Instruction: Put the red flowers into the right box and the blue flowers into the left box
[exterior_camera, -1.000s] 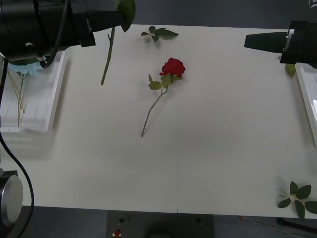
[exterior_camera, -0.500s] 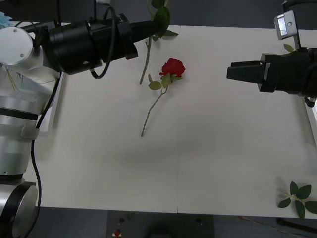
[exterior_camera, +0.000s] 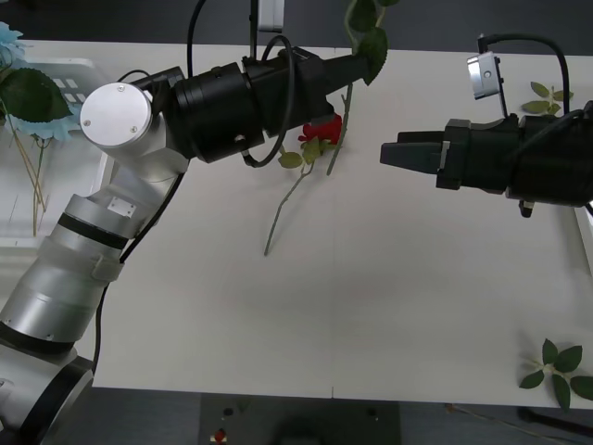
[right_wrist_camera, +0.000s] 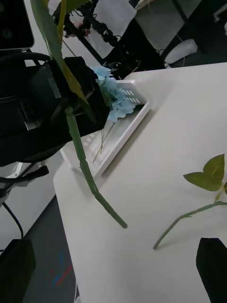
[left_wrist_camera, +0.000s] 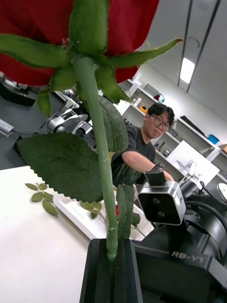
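Left claw (exterior_camera: pixel 347 65) clenched on a red rose's stem (left_wrist_camera: pixel 105 189), bloom above and stem tail hanging beneath, lifted clear of the surface (exterior_camera: pixel 306 306). Right claw (exterior_camera: pixel 384 153) just beside, fingers apart, probably set to receive it for the right box. Second rose (exterior_camera: pixel 320 130) below; blue flowers (right_wrist_camera: pixel 111 97) boxed beyond.

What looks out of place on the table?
Two loose leaf sprigs lie detached: one at the near right corner, another at the far right edge. A red rose is lying on the table, partly hidden behind the left gripper.
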You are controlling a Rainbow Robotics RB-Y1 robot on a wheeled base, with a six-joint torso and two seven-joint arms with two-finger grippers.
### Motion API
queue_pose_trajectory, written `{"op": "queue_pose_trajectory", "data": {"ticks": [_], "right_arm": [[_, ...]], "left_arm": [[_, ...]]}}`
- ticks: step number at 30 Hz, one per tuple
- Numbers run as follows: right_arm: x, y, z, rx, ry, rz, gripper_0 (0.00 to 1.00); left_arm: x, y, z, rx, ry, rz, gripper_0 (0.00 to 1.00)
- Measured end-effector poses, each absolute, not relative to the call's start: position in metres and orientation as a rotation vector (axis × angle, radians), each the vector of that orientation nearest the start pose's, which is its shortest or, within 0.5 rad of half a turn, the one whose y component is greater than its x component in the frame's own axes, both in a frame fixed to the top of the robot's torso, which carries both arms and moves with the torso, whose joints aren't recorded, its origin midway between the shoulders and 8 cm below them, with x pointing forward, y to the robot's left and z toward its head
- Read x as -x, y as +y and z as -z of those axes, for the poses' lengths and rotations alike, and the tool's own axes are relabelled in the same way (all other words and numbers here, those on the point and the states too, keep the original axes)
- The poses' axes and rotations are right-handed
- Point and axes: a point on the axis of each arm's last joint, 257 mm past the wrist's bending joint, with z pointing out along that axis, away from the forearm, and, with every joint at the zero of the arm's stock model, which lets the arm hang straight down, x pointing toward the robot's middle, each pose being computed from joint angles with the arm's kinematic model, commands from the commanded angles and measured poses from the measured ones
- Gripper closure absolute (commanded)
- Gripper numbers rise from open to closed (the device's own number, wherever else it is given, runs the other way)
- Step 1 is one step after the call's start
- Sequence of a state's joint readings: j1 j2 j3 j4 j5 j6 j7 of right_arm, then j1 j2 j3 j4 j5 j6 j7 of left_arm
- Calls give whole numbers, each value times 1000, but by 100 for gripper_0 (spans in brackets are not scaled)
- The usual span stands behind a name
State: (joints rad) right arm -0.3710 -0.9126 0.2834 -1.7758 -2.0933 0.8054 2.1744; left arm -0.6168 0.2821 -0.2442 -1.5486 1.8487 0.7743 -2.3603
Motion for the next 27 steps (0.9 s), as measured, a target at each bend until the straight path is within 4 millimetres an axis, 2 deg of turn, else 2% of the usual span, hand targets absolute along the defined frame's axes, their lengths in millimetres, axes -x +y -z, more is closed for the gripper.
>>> {"op": "queue_pose_trajectory", "data": {"ticks": [8,13,14,15,16,17,18,19,21,27], "right_arm": [[-450,-58,78,647,1758,-1214,0],[-449,-52,80,656,1759,-1219,0],[-449,-52,80,656,1759,-1219,4],[-449,-52,80,656,1759,-1220,14],[-449,-52,80,656,1759,-1220,35],[-449,-52,80,656,1759,-1220,45],[-449,-52,80,656,1759,-1220,64],[-449,-52,80,656,1759,-1220,73],[-449,-52,80,656,1759,-1220,98],[-449,-52,80,655,1758,-1219,100]], "left_arm": [[-478,-83,-7,-719,1334,1267,100],[-478,-83,-7,-725,1328,1258,100],[-478,-83,-7,-725,1328,1258,100],[-478,-83,-7,-725,1328,1258,100],[-478,-83,-7,-725,1328,1258,100],[-478,-83,-7,-725,1328,1258,100],[-478,-83,-7,-725,1328,1258,100],[-478,-83,-7,-725,1328,1258,100],[-478,-83,-7,-725,1328,1258,100],[-478,-83,-7,-725,1328,1259,100]]}}
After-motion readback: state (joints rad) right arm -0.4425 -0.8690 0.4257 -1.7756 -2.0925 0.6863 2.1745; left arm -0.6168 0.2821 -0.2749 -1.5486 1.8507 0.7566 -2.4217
